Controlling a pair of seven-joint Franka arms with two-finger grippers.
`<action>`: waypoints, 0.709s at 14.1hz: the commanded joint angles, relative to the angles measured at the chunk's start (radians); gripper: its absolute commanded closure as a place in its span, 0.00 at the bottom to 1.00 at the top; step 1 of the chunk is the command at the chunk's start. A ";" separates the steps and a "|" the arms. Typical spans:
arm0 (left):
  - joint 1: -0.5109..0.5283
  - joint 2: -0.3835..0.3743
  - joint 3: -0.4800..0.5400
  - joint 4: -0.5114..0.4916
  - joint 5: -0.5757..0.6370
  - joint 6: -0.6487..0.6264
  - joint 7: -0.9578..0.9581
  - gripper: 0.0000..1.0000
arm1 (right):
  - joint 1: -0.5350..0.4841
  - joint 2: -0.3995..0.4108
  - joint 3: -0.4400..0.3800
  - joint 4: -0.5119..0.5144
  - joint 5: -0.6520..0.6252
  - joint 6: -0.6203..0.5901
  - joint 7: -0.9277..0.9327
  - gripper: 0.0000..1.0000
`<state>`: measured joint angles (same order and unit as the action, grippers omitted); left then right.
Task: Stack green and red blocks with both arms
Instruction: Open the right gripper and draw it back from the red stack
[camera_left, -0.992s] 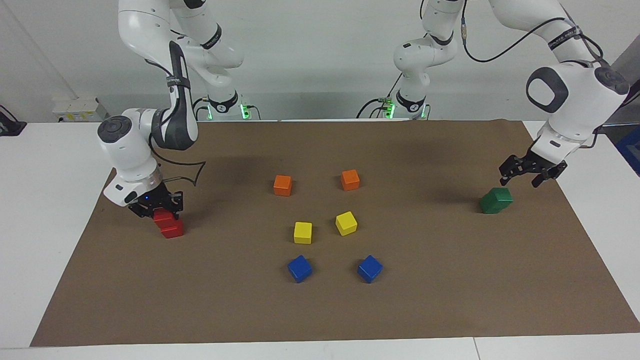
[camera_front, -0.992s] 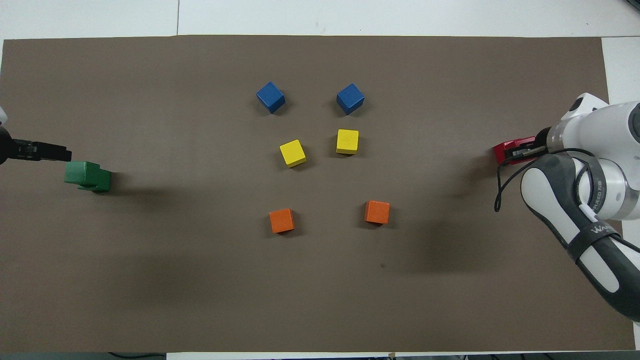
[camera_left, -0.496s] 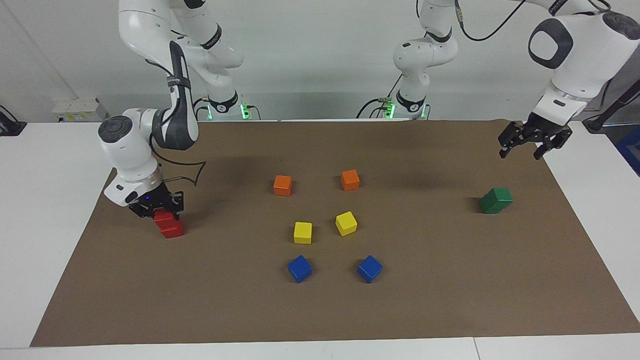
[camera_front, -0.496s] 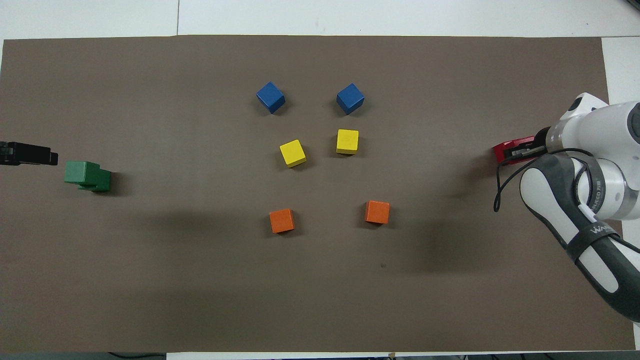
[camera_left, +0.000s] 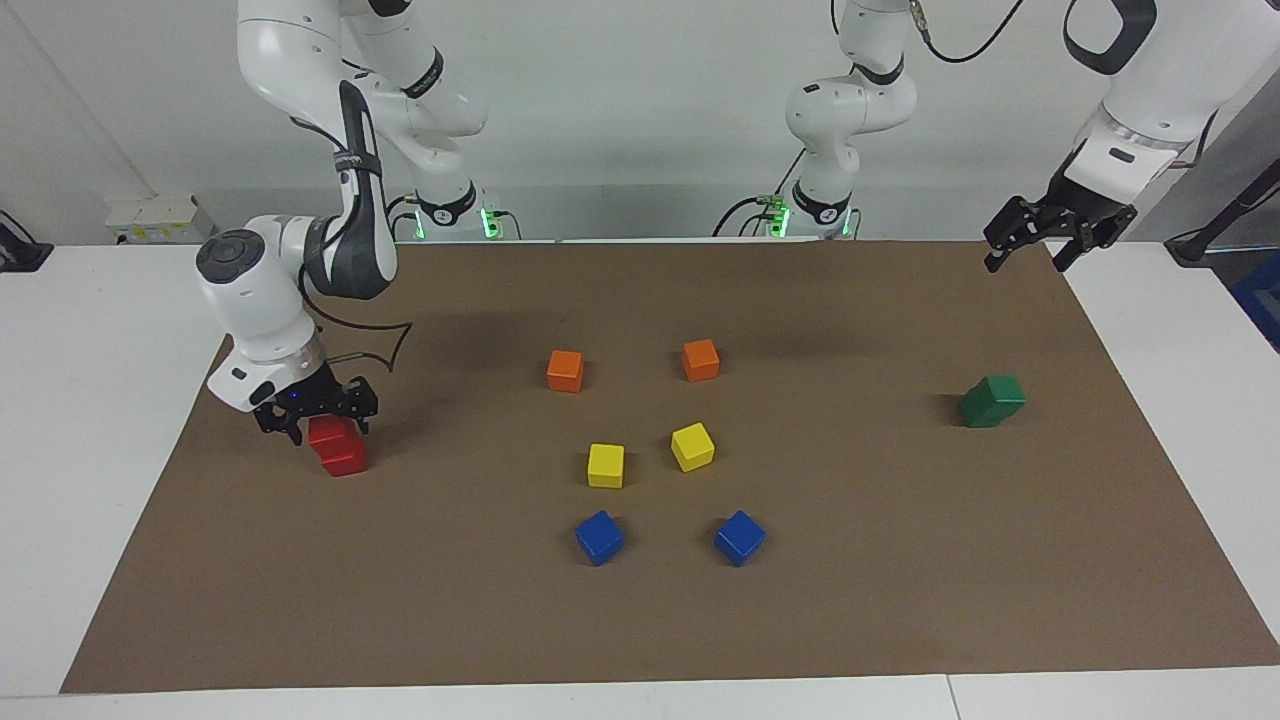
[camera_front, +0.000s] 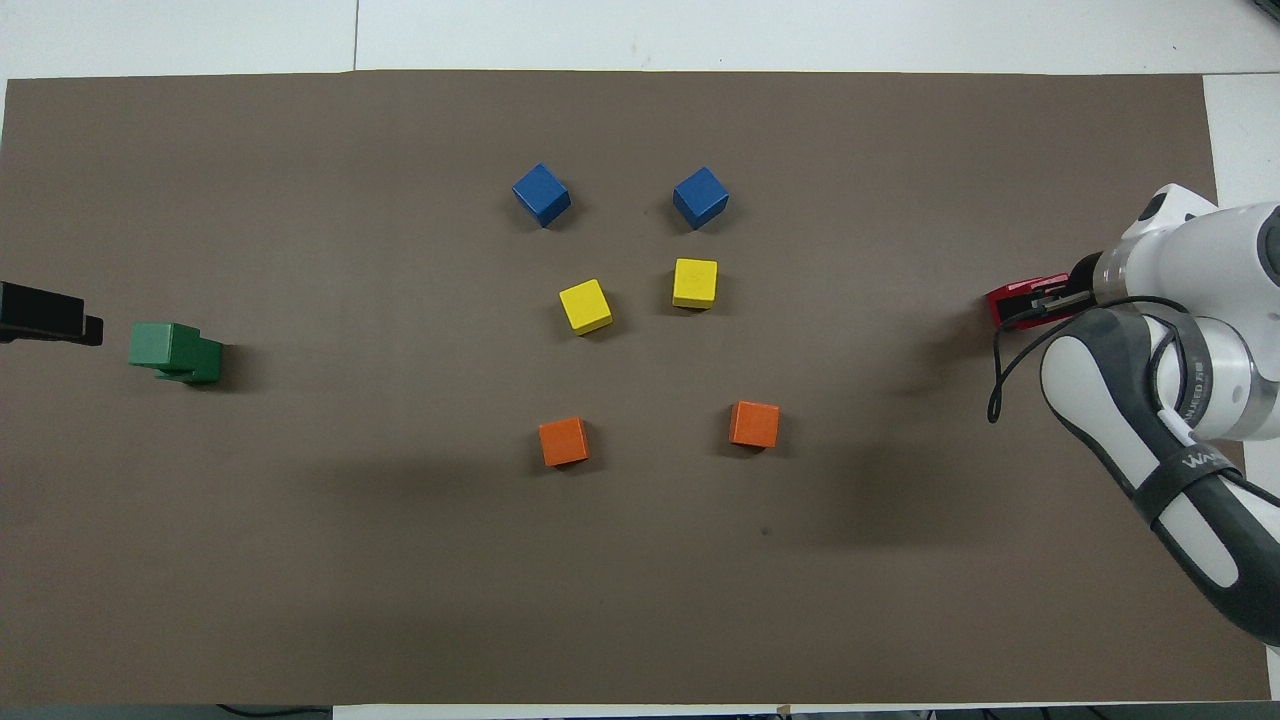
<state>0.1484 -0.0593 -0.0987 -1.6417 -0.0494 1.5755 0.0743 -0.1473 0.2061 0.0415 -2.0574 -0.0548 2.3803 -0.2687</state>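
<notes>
Facing view: shows the right end effector (camera_left: 328, 428) low at the red blocks (camera_left: 340, 448) toward the right arm's end of the brown mat (camera_left: 640, 620), with fingers now spread open on either side of the upper red cube, where a moment ago they were pinched shut on it. Reads as a release just made: upper red cube resting on the lower one, slightly offset, no longer gripped; cannot tell whether a finger brushes it. Shows the left end effector (camera_left: 1025, 255) open and empty, lifted well clear and now high over the left arm's end of the mat, up from its low hover just above the green blocks (camera_left: 992, 400) a second ago. Finds those green blocks stacked one on the other toward the left arm's end of the counter (camera_left: 120, 420), untouched. Overhead view: confirms the green pair (camera_front: 175, 352) alone on the mat, with the left end effector (camera_front: 50, 318) only a dark bar at the frame's edge, and the red pair (camera_front: 1020, 303) mostly hidden under the right end effector (camera_front: 1050, 298). Leaves orange cubes (camera_left: 565, 370), yellow cubes (camera_left: 605, 465) and blue cubes (camera_left: 599, 537) unmoved at mid-mat. Suggests both stacks built, with only a straight-up retreat of the right arm left, and a risk of nudging the offset top red cube on the way.
</notes>
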 joint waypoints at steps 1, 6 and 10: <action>-0.012 0.010 0.002 0.026 0.020 -0.037 -0.036 0.00 | -0.008 -0.016 0.006 0.005 0.009 0.004 -0.007 0.00; -0.036 0.029 0.004 0.085 0.043 -0.087 -0.036 0.00 | 0.011 -0.109 0.024 0.132 0.012 -0.237 0.070 0.00; -0.052 0.030 0.008 0.092 0.078 -0.115 -0.034 0.00 | 0.018 -0.266 0.052 0.146 0.012 -0.412 0.170 0.00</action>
<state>0.1191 -0.0520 -0.1013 -1.5878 -0.0161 1.5012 0.0561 -0.1227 0.0178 0.0742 -1.8947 -0.0534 2.0413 -0.1485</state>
